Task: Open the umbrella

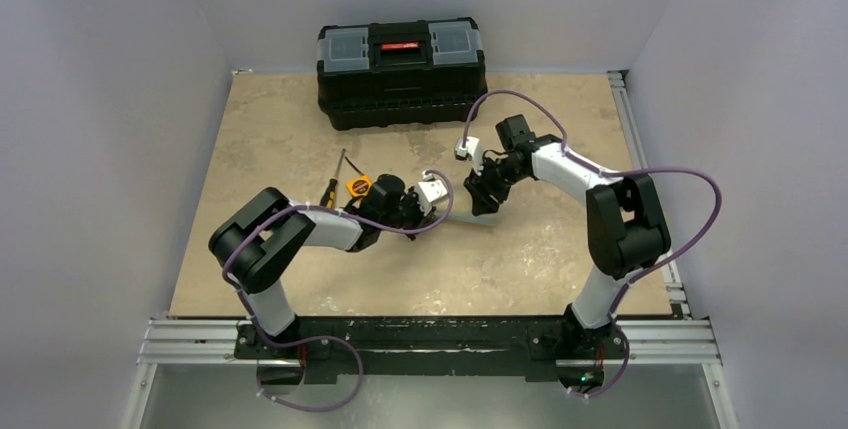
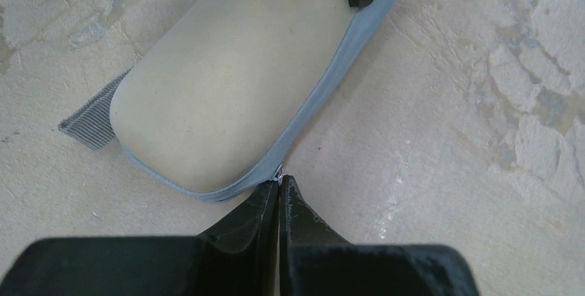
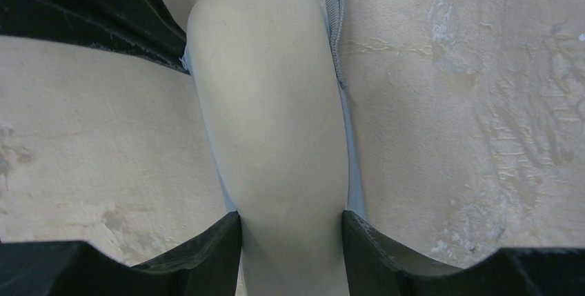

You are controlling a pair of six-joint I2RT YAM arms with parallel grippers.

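Mid-tabletop (image 1: 450,279), a little nearer than the black toolbox (image 1: 402,71) with the red latch. Both arms are reaching in from either side and meet there.

Umbrella (image 3: 276,137): lying flat on the tabletop, zipped inside its cream sleeve (image 2: 227,82). No canopy or shaft is showing. The rounded end of the sleeve points left, and a grey webbing strap (image 2: 90,122) sticks out from it onto the tabletop. A grey-blue zipper (image 2: 324,89) runs along the sleeve's edge.

Right pincer (image 3: 291,223): clamped across the sleeve toward its right end. One finger presses each long side, and the fabric fills the gap between them.

Left pincer (image 2: 280,182): closed tip to tip, with no gap I can see between the fingers. The tips sit against the zipper edge at the rounded end, right at the small metal zipper pull (image 2: 279,170). I can't tell whether the pull is pinched between them or only touching the tips, because it's too small in my wrist view.

Left of the pincers, by the left forearm: a screwdriver (image 1: 333,179) lies on the tabletop, with a small orange-and-black object (image 1: 358,187) just beside it.
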